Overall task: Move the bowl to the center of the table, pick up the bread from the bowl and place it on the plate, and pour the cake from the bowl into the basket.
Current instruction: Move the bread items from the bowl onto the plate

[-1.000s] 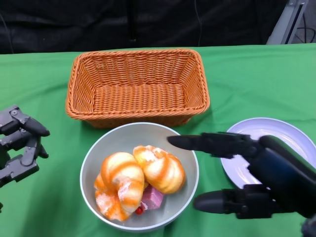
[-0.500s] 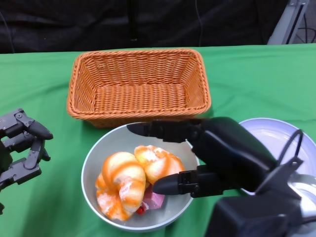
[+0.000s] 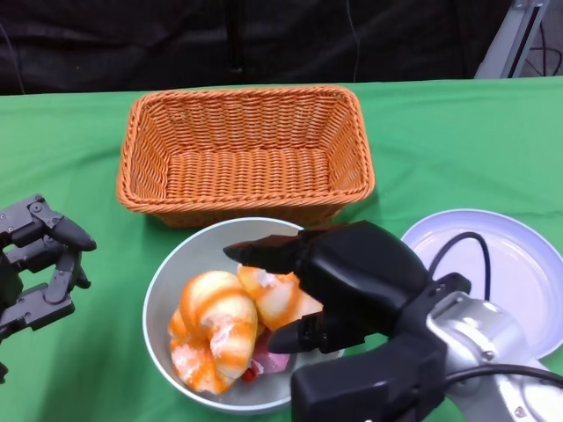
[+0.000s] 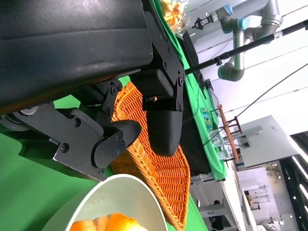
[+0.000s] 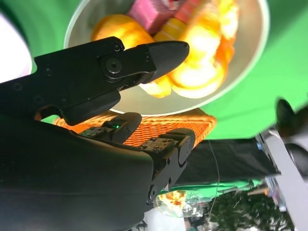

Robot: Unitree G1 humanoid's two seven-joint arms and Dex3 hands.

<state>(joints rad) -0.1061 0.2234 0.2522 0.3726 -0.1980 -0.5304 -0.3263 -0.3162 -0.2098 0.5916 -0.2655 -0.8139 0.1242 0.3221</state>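
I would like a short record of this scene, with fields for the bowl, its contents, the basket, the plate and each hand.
bowl: grey bowl, in front of the basket, left of the plate
contents: two orange-striped breads, a pink cake partly hidden under them
basket: orange wicker basket, nothing in it
plate: white plate, nothing on it
right hand: right hand over the bowl, fingers spread around one bread, holding nothing
left hand: left hand left of the bowl, holding nothing

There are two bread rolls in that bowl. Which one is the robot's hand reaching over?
The roll nearer the plate: the right hand hovers over that bread roll, while the other roll lies uncovered in the bowl.
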